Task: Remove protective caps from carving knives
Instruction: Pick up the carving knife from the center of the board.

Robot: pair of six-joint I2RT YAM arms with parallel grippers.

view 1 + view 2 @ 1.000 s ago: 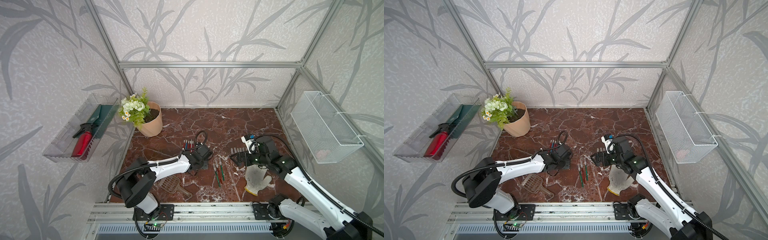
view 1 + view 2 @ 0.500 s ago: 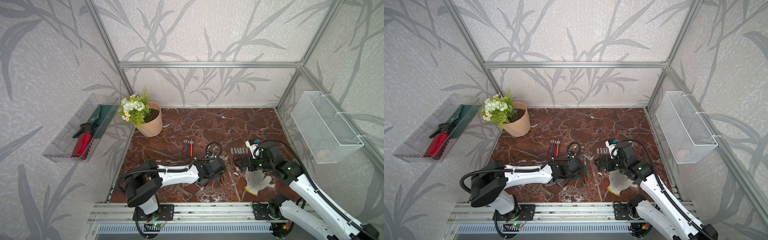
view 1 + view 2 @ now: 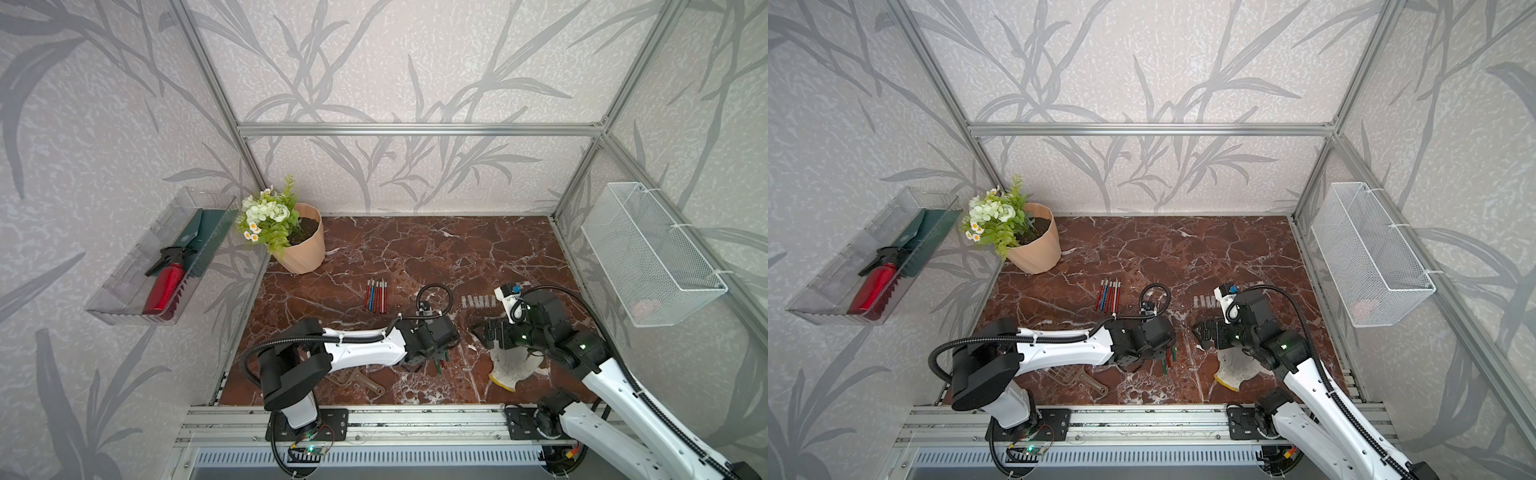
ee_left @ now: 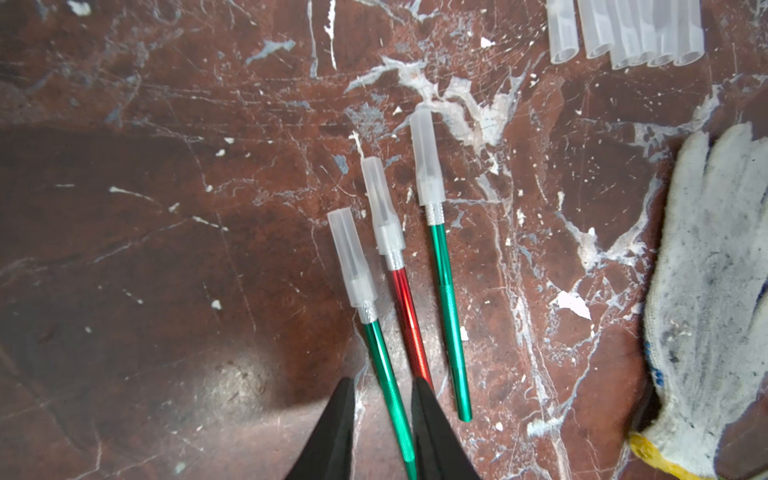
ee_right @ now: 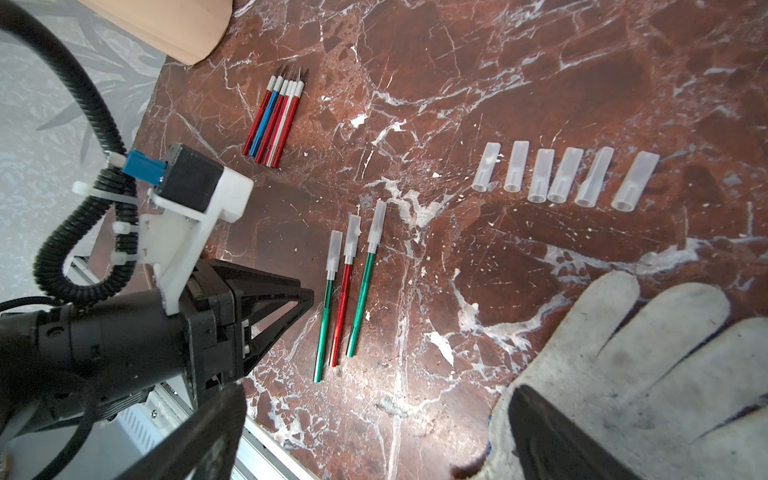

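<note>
Near the front edge of the tabletop (image 3: 436,245), a brown scoop (image 3: 358,380) lies partly under the left arm, and a soiled white glove (image 3: 513,368) lies toward the front right corner. The right gripper (image 5: 374,436) hangs above the glove, jaws spread wide and holding nothing. Toward the middle, the left gripper (image 4: 382,384) is low over three capped knives (image 5: 343,307) lying side by side: green, red, green. Its jaws are narrowly parted and straddle the handle of the outer green knife (image 4: 376,345), which lies flat on the marble. Farther back, six loose caps (image 5: 561,174) sit in a row toward the right edge, and the bare knives (image 5: 276,112) lie bunched near the middle. A flower pot (image 3: 303,245) stands at the far left corner.
</note>
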